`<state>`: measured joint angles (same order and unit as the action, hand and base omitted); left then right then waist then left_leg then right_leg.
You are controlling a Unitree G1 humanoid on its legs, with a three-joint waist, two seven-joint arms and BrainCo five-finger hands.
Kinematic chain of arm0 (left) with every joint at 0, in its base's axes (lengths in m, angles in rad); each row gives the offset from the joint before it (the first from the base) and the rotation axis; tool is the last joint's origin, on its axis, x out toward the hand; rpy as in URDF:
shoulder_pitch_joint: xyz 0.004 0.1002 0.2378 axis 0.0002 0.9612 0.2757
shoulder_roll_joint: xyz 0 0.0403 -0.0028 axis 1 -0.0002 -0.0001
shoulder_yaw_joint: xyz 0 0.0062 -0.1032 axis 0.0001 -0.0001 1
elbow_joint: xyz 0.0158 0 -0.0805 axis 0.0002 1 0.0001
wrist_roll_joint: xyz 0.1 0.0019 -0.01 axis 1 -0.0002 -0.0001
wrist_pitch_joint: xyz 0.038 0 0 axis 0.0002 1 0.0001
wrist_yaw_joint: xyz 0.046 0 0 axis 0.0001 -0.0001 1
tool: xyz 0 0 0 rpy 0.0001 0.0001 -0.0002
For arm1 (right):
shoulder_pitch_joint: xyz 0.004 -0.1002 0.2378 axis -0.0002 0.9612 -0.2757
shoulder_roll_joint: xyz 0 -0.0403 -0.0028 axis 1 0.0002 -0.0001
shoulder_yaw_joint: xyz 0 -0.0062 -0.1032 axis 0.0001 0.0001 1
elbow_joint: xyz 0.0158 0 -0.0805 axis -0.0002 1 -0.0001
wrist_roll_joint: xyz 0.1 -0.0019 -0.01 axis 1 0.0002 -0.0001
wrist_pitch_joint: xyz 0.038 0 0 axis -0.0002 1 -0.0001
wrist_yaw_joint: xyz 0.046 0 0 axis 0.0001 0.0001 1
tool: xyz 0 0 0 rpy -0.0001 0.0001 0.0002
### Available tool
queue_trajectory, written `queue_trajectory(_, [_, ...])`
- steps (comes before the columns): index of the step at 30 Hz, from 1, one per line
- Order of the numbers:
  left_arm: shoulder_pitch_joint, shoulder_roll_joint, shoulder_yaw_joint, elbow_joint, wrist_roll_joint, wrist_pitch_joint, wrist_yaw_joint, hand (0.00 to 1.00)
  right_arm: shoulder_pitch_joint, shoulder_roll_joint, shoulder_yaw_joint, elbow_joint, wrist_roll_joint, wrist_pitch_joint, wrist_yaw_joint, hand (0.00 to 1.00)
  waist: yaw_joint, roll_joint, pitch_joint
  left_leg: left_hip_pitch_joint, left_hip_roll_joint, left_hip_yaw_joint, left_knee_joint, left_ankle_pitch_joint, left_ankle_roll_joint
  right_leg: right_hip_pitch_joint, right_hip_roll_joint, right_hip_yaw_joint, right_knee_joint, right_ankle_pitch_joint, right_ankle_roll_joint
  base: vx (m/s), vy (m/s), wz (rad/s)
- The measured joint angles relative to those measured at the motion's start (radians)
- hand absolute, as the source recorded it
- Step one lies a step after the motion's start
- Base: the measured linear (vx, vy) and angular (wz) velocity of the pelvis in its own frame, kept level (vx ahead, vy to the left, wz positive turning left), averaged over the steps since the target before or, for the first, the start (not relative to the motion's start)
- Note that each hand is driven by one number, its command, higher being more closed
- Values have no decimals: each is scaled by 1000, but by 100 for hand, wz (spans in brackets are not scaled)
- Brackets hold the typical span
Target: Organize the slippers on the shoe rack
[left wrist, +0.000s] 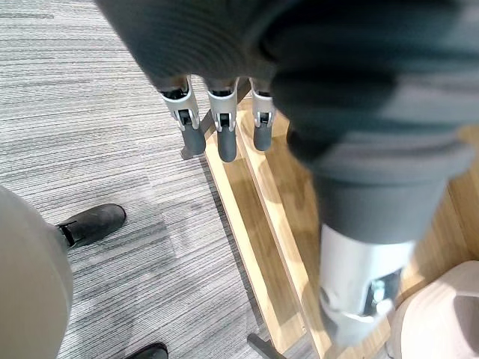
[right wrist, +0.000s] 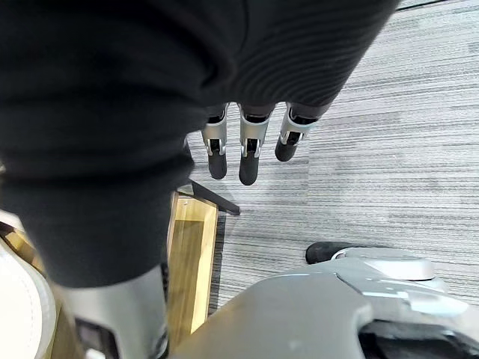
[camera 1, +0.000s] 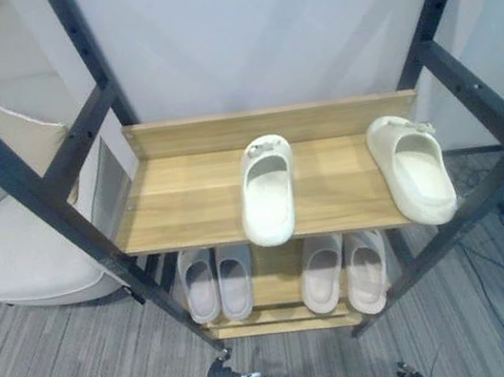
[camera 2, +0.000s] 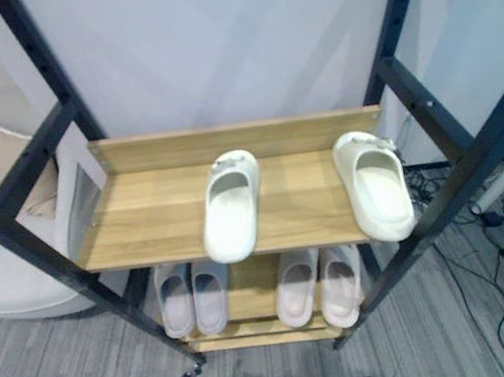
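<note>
Two cream rubber slippers (camera 1: 267, 191) (camera 1: 413, 169) overhang the light wooden top shelf's (camera 1: 177, 201) front edge; its left half lies bare. Left hand (left wrist: 224, 127) and right hand (right wrist: 251, 153) hang with fingers straight, empty.

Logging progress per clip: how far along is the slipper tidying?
Done: on the lower shelf the left pair and right pair sit side by side. In hand: nothing; the left hand and right hand hang open near the floor. Left: on the top shelf the middle slipper and right slipper lie far apart, near ends past the front edge, so they probably need pairing.
</note>
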<state>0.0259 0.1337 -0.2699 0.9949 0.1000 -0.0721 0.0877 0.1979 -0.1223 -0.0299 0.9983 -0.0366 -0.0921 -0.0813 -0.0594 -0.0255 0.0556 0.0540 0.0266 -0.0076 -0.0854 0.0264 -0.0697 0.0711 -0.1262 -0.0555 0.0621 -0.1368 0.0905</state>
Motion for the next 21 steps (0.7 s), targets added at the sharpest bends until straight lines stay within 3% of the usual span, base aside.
queue_trajectory(8, [0, 0, -155, -49, -2, -3, -5, 0, 8, -3, 3, -1, 1, -3, 0, 0, -2, 9, -10, -1, 0, -5, 0, 1, -1, 0, 0, -3, 1, 0, 1, -4, 0, 0])
queue_trajectory(13, [-1, 7, -332, -284, -15, -10, -33, 0, 11, -5, 3, -2, 9, -9, -1, 0, -2, 13, -11, -8, -1, -18, 0, 3, -2, 0, 0, -16, 0, 0, 1, 1, -1, 7])
queue_trajectory(15, [-2, 9, -413, -454, -53, -13, -69, 0, 13, -6, 3, -3, 10, -14, -1, 0, -3, 16, -12, -16, -1, -30, 1, 5, -3, 1, 0, -28, -3, 0, 0, 9, -14, 13])
queue_trajectory(21, [-14, 15, -528, -869, -184, -56, -134, 0, 20, -19, 3, -5, 17, -19, -1, 0, -1, 38, -17, -12, -2, -42, 1, 4, -2, 18, 0, -42, -9, 0, 0, 9, -12, 7])
